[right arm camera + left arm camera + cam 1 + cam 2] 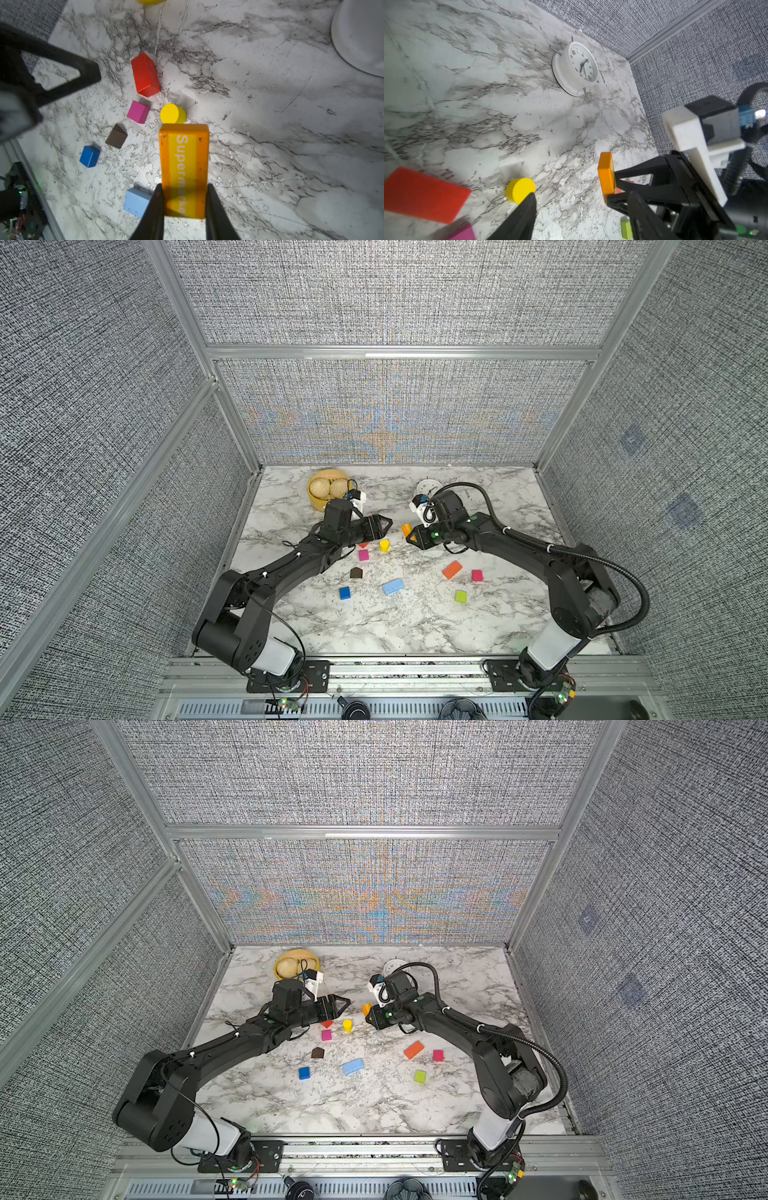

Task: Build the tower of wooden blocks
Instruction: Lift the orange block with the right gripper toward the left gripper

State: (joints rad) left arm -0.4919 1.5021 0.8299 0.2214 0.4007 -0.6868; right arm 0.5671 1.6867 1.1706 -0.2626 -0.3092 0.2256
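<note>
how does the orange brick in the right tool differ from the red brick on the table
The orange brick is clamped between the fingers of the right tool; the red brick lies ungripped on the table. The orange brick carries a yellow stripe with white "Supermarket" lettering; the red brick's visible faces are plain. Both are long rectangular painted blocks.
</note>
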